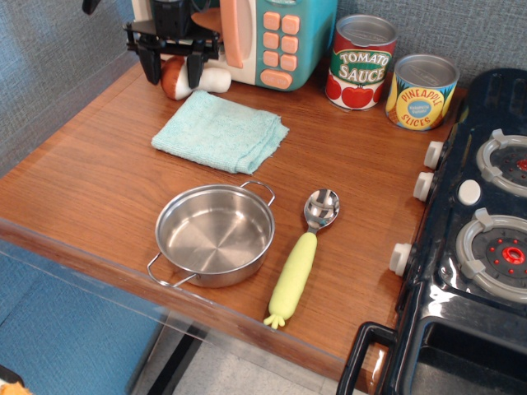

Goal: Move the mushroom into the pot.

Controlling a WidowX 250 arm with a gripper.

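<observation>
The mushroom (212, 80) lies on its side at the back left of the table, its reddish-brown cap to the left and its white stem to the right. My gripper (174, 72) is open and low over it, with one black finger on each side of the cap. The right finger hides part of the mushroom. I cannot tell if the fingers touch it. The shiny steel pot (215, 237) stands empty near the table's front edge, well in front of the gripper.
A light-blue folded cloth (221, 130) lies between mushroom and pot. A yellow-handled spoon (300, 259) lies right of the pot. A toy microwave (276, 37), a tomato sauce can (361, 62) and a pineapple can (421, 90) line the back. A black toy stove (486, 239) stands at the right.
</observation>
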